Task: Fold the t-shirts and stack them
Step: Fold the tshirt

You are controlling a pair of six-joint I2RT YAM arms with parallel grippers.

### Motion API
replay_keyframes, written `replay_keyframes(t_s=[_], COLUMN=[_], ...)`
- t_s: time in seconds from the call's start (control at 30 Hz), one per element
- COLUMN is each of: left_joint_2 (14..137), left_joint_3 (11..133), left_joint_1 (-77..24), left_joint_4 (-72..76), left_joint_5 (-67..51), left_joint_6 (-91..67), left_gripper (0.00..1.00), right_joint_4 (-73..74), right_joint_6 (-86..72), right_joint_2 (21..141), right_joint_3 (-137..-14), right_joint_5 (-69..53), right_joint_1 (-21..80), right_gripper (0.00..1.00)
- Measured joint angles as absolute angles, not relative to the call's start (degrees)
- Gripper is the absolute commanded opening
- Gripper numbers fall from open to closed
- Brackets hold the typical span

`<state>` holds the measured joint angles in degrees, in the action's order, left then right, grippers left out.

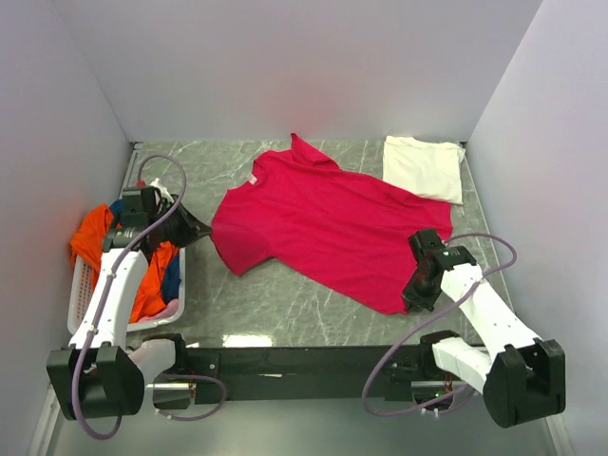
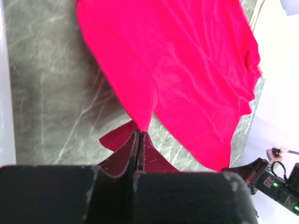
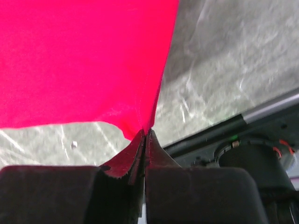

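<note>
Risks first.
- Both grips sit on the very tip of the cloth. If the arms pull apart or lift fast, I judge either tip could slip out and the shirt would drop crooked.
- The red shirt (image 1: 323,223) lies spread but skewed on the table (image 1: 285,309), collar toward the left. A fold started from two uneven corners would likely come out lopsided.
- Its far right edge runs just beside the folded cream shirt (image 1: 425,168). I cannot tell whether they touch. Dragging the red one could pull that folded one apart.
- The left grip is near the basket (image 1: 180,296), where the orange shirt (image 1: 95,237) hangs over the rim. A wide swing could snag it.

Claws.
- Left claw (image 2: 138,135): pressed together, no gap showing, pinching a point of red cloth at the shirt's left side. The fabric draws up into a peak at the fingertips, and a small flap lies under them.
- Right claw (image 3: 145,135): pressed together, pinching the near right corner of the hem, close to the table's front edge. The cloth pulls taut from the tips.
</note>
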<state>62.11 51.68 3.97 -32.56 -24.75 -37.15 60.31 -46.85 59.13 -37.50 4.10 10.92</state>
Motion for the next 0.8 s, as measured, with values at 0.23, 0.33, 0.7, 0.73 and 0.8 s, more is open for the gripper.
replay_keyframes(t_s=[0.23, 0.33, 0.7, 0.73, 0.8], left_joint_2=[58.50, 56.47, 54.94, 55.96, 58.33], left_joint_3=[50.70, 50.70, 49.08, 49.10, 49.12], left_joint_1=[4.60, 4.69, 4.71, 4.71, 4.71], left_joint_4=[-38.30, -40.38, -42.85, -42.26, -40.99], left_joint_5=[-23.77, -22.94, -21.52, -22.00, -22.83], left_joint_6=[-36.01, -35.51, -34.61, -34.59, -34.57], left_gripper=[0.01, 0.01, 0.01, 0.01, 0.01], right_joint_4=[65.84, 67.92, 69.73, 69.58, 68.79], right_joint_6=[-48.80, -49.98, -53.12, -53.12, -53.10], right_joint_2=[56.49, 54.85, 52.95, 53.34, 54.74], right_joint_3=[-39.38, -39.38, -39.35, -39.38, -39.38], right_joint_5=[3.33, 3.09, 2.07, 2.11, 2.11], right_joint_1=[15.77, 17.34, 19.53, 19.53, 19.53], right_gripper=[0.00, 0.00, 0.00, 0.00, 0.00])
